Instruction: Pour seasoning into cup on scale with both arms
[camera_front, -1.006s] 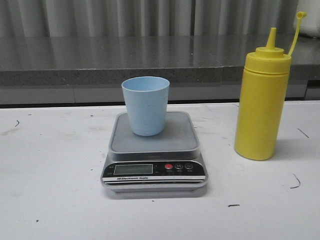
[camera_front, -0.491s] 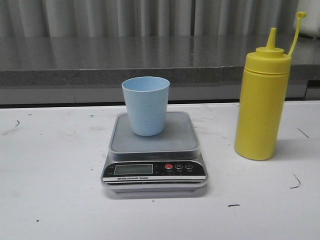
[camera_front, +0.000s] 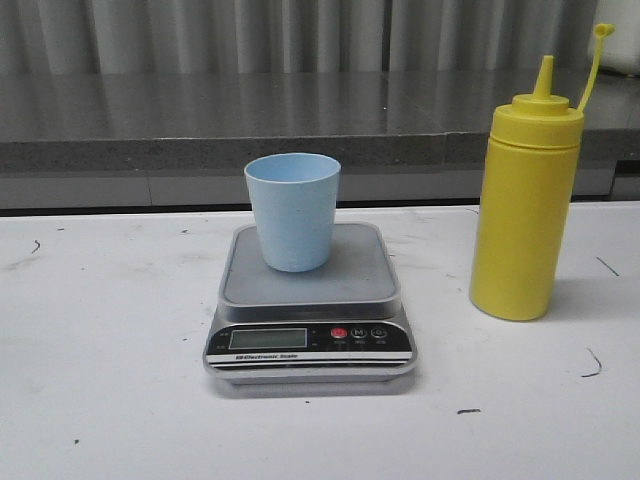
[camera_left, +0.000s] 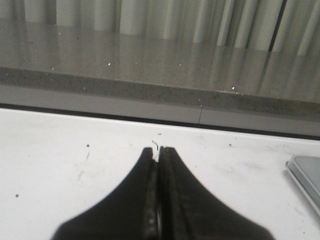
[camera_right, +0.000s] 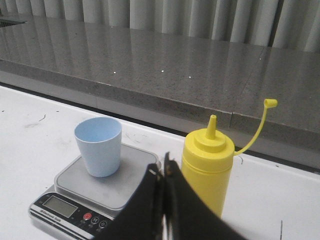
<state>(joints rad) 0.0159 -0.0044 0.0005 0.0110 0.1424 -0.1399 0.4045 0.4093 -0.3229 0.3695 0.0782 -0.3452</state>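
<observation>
Both grippers, left gripper (camera_left: 158, 150) and right gripper (camera_right: 163, 165), are pinched closed and empty. The cup (camera_front: 292, 211) sits on the scale (camera_front: 308, 300), the seasoning (camera_front: 525, 205) upright beside it on the desk (camera_front: 100, 330). A clumsy grab could easily topple that tall bottle.

"Electronic Scale" is being shown in white on the black front panel of the flat grey steel digital scale (camera_front: 309, 320); button markings are being left unread.

Front view faces forward, low, near scale (camera_front: 309, 305); right wrist shares it; left wrist glimpses its corner.
</observation>
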